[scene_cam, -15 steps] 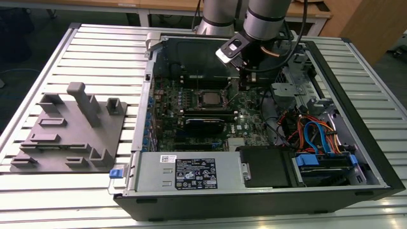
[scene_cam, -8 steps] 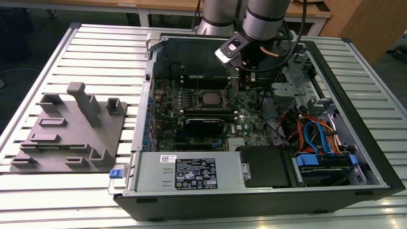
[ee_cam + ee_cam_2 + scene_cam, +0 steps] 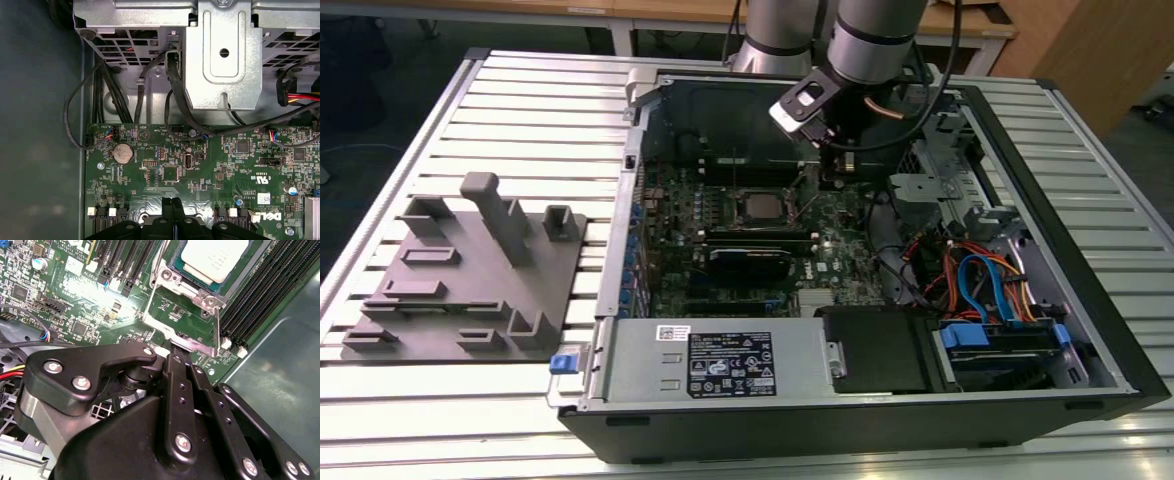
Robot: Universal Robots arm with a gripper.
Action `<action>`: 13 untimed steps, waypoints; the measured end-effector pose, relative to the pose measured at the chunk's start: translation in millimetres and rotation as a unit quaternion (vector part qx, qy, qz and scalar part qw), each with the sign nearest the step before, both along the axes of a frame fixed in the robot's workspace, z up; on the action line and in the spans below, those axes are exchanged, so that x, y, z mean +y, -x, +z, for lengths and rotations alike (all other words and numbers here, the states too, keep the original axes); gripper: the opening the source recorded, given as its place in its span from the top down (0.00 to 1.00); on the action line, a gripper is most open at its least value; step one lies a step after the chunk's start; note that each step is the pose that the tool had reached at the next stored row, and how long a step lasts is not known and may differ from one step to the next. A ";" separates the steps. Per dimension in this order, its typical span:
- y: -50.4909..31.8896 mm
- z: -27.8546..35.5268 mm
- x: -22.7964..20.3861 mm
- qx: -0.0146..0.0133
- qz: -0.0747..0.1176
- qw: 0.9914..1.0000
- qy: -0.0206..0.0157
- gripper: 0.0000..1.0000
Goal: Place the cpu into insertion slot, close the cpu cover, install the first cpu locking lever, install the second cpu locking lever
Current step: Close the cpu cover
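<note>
The cpu, a square chip with a silvery top, lies in the insertion slot on the green board; the exterior view shows it too. The cpu cover, a silver frame with a big window, stands tilted up off the slot, with green board visible through the window. My gripper is shut, its black fingertips right at the cover's free edge. In the first wrist view the gripper has its two fingers pressed together over the board. A thin metal lever rod runs beside the slot.
Long black memory slots flank the socket. A metal drive cage and black cables sit close beyond the gripper. In the exterior view, a grey fixture plate lies left of the case and the power supply sits at its front.
</note>
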State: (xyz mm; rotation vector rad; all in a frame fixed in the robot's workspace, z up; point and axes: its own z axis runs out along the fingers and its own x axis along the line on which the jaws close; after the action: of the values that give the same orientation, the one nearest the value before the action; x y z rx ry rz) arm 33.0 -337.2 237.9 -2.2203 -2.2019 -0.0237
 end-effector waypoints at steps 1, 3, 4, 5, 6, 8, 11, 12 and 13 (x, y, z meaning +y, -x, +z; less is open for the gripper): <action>0.2 0.0 0.0 0.000 0.000 1.000 0.000 0.89; 0.6 0.0 0.0 0.000 0.000 1.000 0.000 0.89; 0.8 0.0 0.0 0.000 0.000 1.000 0.000 0.89; 1.0 0.0 0.0 0.000 0.000 1.000 0.000 0.89; 1.2 -0.1 0.0 0.000 0.000 1.000 0.000 0.89; 1.6 -0.1 0.0 0.000 0.000 1.000 0.000 0.89; 2.3 -0.1 0.0 0.000 0.000 1.000 0.000 0.89; 2.5 -0.1 0.0 0.000 0.000 1.000 0.000 0.89; 2.7 -0.1 0.0 0.000 0.000 1.000 0.000 0.89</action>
State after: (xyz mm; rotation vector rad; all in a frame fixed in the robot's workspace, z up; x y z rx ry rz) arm 30.3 -337.2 237.9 -2.2204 -2.2017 -0.0238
